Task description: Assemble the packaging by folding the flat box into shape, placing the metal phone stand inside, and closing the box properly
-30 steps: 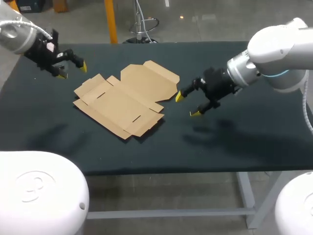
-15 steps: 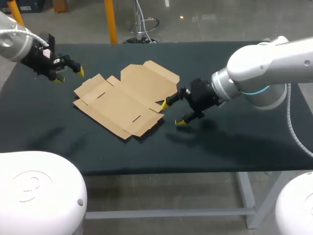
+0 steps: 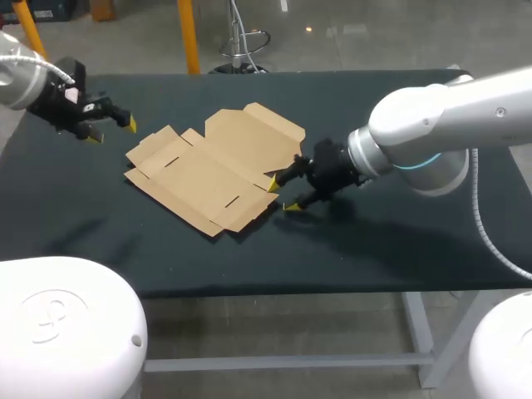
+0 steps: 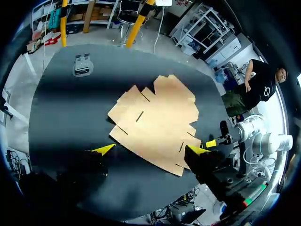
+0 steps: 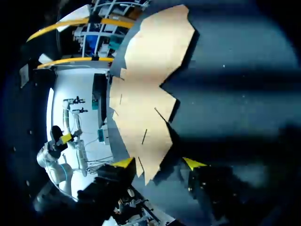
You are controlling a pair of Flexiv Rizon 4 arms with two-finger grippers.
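On a dark table (image 3: 399,241), the box (image 3: 212,166) lies fully flat and unfolded, flaps spread, its slots showing as short dark lines. Well apart from the box, ahead of the left claw (image 3: 114,130) in that arm's wrist view, a small grey stand (image 4: 82,65) rests on the tabletop. The head view does not show it, and its shape is too small to make out. White housing (image 3: 66,324) cuts off the table's near edge on the robot's side of the box. The left claw hangs beyond the box's left end, clear of the cardboard, fingers spread wide and holding nothing. The right claw (image 3: 282,195) sits at the box's right corner, fingers moderately apart and empty. One yellow tip is at the cardboard's edge, the other over bare table just beside it. Seen from the right wrist, that corner points into the gap between the two tips. Whether the nearer tip touches the box cannot be told.
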